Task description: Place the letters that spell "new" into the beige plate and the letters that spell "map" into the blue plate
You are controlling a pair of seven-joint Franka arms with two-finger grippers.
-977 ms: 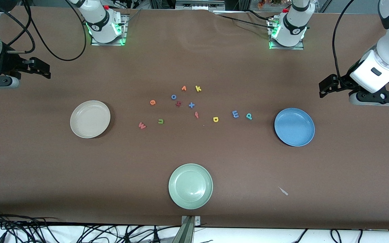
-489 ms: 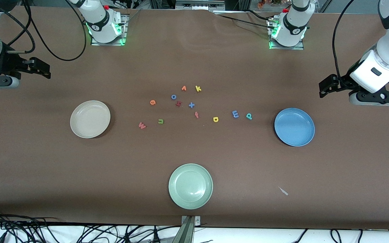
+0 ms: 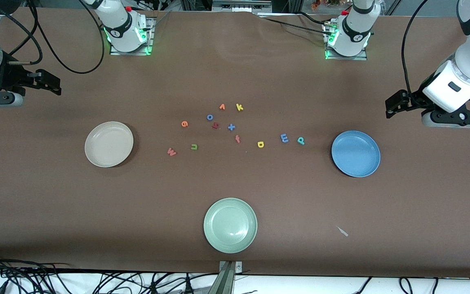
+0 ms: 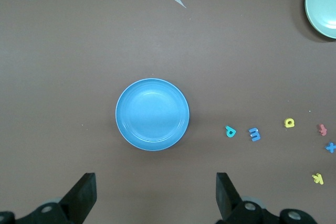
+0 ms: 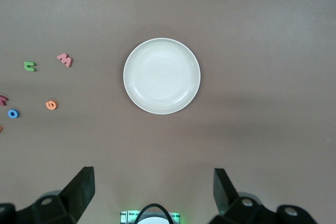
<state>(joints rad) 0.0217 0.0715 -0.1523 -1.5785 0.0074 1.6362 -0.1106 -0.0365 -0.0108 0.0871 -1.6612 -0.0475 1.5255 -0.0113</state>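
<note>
Foam letters lie scattered mid-tabletop (image 3: 259, 196): pinkish "w" (image 3: 171, 152), green "n" (image 3: 194, 147) and orange "e" (image 3: 184, 123) toward the beige plate (image 3: 109, 144), and yellow "a" (image 3: 260, 144), blue "m" (image 3: 284, 138) and teal "p" (image 3: 300, 140) toward the blue plate (image 3: 355, 154). Both plates are empty, with bare brown surface all round them. The left end effector (image 4: 155, 198) hangs wide open above the tabletop beside the blue plate, the right end effector (image 5: 152, 195) wide open beside the beige plate; neither holds anything.
</note>
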